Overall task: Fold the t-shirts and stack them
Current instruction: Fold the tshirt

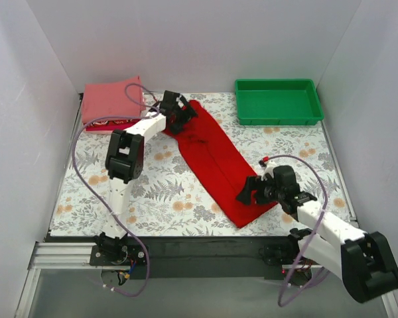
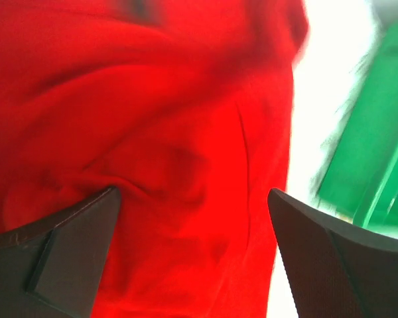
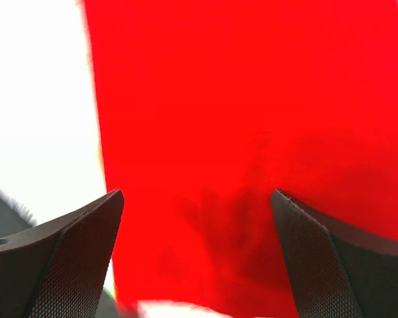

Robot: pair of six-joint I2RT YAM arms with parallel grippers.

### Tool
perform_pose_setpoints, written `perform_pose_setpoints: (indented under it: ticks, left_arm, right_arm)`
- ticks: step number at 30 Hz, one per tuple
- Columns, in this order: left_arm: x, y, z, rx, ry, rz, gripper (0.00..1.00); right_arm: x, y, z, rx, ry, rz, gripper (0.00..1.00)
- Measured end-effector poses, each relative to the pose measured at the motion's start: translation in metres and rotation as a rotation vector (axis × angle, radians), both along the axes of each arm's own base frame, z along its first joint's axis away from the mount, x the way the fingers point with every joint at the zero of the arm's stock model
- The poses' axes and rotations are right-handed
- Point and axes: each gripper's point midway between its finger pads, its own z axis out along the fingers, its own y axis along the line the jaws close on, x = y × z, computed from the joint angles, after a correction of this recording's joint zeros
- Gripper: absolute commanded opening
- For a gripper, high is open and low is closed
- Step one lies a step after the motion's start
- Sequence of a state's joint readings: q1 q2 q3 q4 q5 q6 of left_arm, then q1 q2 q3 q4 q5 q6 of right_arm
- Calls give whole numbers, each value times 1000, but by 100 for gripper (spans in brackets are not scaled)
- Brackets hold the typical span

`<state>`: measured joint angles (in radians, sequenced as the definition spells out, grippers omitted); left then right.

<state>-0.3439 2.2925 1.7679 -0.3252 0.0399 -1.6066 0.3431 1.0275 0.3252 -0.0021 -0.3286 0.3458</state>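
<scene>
A bright red t-shirt point(image 1: 212, 162) lies as a long folded strip running diagonally from the far left toward the near right of the table. My left gripper point(image 1: 180, 113) hovers open over its far end, red cloth point(image 2: 186, 132) filling the space below its spread fingers. My right gripper point(image 1: 247, 193) stands open over the near end, the red cloth point(image 3: 252, 132) beneath it. Neither gripper holds the cloth. A folded salmon-pink t-shirt point(image 1: 111, 101) tops a stack at the far left corner, with a magenta-patterned one point(image 1: 113, 125) peeking out underneath.
A green plastic tray point(image 1: 277, 101) sits at the far right corner and shows at the right of the left wrist view point(image 2: 378, 139). The floral tablecloth point(image 1: 166, 192) covers the table. White walls enclose three sides. Purple cables loop from both arms.
</scene>
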Motion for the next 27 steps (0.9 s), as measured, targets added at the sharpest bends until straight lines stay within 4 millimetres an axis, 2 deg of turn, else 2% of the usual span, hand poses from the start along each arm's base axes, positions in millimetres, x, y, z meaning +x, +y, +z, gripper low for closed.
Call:
perform_pose_setpoints:
  ticks: [1,4,6,9,14,22,27]
  left_arm:
    - [23,-10,2,9,-29,-25,94]
    - [58,-32,4,3,-82,-83,94]
    - [68,-47,4,-8,-107,-121,95]
    - [67,-62,3,-10,-130,-156,95]
    - [72,-76,4,-33,-175,-175,96]
    - [92,-108,10,-179,-313,-246,98]
    - [95,-109,14,-190,-343,-243,98]
  right_arm:
    - [-15,9,1,29,5,36,98]
    - [-62,37,4,136,16,165,98]
    - [-87,51,6,190,21,244,98]
    - [-110,60,8,213,61,315,98]
    - [-119,67,10,198,100,362,98]
    - [-114,79,14,147,144,396,98]
    - [-109,83,15,113,170,397,98]
